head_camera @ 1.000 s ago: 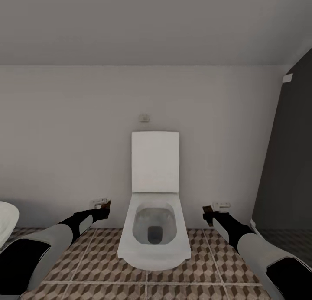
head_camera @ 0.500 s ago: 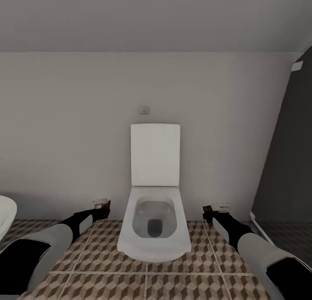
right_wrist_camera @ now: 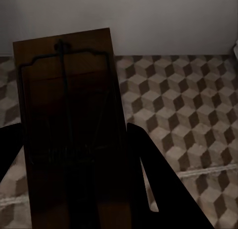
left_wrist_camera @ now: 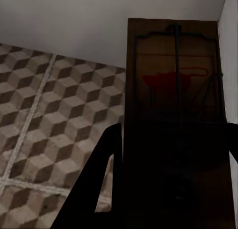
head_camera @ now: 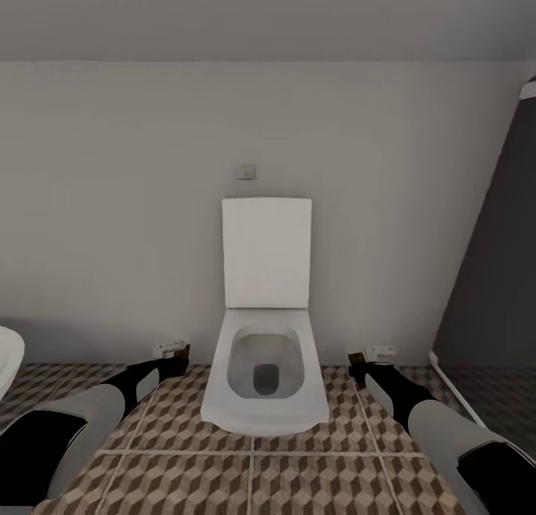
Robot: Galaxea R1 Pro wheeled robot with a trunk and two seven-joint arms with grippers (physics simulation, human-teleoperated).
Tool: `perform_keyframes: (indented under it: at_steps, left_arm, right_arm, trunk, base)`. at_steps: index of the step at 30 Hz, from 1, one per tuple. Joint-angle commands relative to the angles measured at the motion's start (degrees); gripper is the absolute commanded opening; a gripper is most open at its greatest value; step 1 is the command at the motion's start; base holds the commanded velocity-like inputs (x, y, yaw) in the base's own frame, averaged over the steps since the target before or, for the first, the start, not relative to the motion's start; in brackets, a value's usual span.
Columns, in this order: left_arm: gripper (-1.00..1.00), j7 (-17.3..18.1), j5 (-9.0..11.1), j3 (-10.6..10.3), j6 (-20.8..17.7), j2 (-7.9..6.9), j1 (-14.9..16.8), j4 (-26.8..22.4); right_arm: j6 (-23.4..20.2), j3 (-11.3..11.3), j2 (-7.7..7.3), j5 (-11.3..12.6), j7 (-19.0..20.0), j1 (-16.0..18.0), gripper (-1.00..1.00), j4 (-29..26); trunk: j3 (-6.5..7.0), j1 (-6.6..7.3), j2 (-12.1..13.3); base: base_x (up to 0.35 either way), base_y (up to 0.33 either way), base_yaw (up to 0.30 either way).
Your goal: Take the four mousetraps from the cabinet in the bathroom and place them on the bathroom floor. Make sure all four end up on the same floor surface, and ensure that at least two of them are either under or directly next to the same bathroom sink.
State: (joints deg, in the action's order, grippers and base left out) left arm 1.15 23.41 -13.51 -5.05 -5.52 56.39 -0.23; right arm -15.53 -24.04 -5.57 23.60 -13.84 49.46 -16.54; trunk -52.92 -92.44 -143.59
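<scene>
I face a white toilet against the bathroom wall, both arms forward, a trap in each. The left end effector is clamped on a mousetrap, the brown board sticking out between its dark fingers; the right end effector grips a second mousetrap the same way. Under both lies the bathroom floor with its cube-pattern tiles.

The step in hand, as I judge it, is carrying this pair to a spot by the sink. A white curved rim shows at the far left edge, but I cannot tell whether it is the basin. To do this well I should turn the base toward the sink before lowering either arm, keep both grips firm through the turn, then bring each board down flat and close to the tiles before letting go, next to the vanity.

Against the picture a second ago, the whole view has tilted down: the toilet sits higher, more floor shows, and the arms hold their same pose.
</scene>
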Motion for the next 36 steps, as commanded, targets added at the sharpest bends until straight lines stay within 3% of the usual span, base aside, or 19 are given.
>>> perform_keyframes:
  at_steps: [1, 6, 36]
  left_arm:
    - [-1.0, 0.0, 0.5, -0.5, -0.2, -0.01, 0.0, 0.0]
    - [-1.0, 0.0, 0.5, -0.5, -0.1, -0.1, 0.0, 0.0]
    - [-1.0, 0.3, 0.5, -0.5, -0.2, -0.37, 0.0, -0.1]
  right_arm:
    - [-0.3, -0.5, -0.06, 0.7, -0.4, 0.0, -1.0, -0.2]
    - [-0.3, -0.5, -0.06, 0.7, -0.4, 0.0, -1.0, -0.2]
    - [-0.6, -0.5, -0.06, 0.7, -0.4, 0.0, -1.0, -0.2]
  trunk:
    - [-0.29, -0.01, 0.0]
    - [-1.39, -0.14, -0.1]
    - [-1.39, -0.14, -0.1]
  base:
    - [0.0, 0.0, 0.0]
    - [0.0, 0.0, 0.0]
    - [0.0, 0.018, 0.0]
